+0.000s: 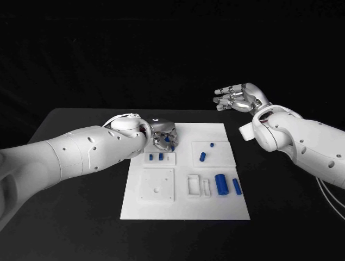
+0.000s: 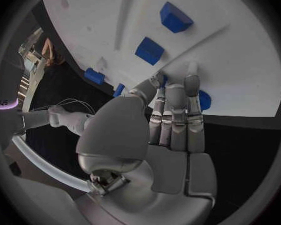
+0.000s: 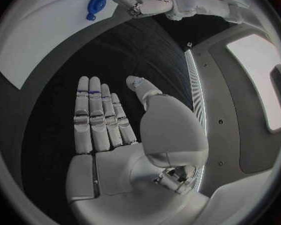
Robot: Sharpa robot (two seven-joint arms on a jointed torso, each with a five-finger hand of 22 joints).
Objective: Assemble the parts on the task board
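The table (image 1: 270, 228) is black and matte, with no pattern on its top. In the head view its far edge runs straight across the picture, and its far left corner is rounded. From that corner the left side comes slanting toward the camera. Behind the far edge there is plain darkness (no wall or object can be made out there). Two thin pale cables (image 1: 329, 200) run over the right part of the table, close together, toward the lower right corner of the view.
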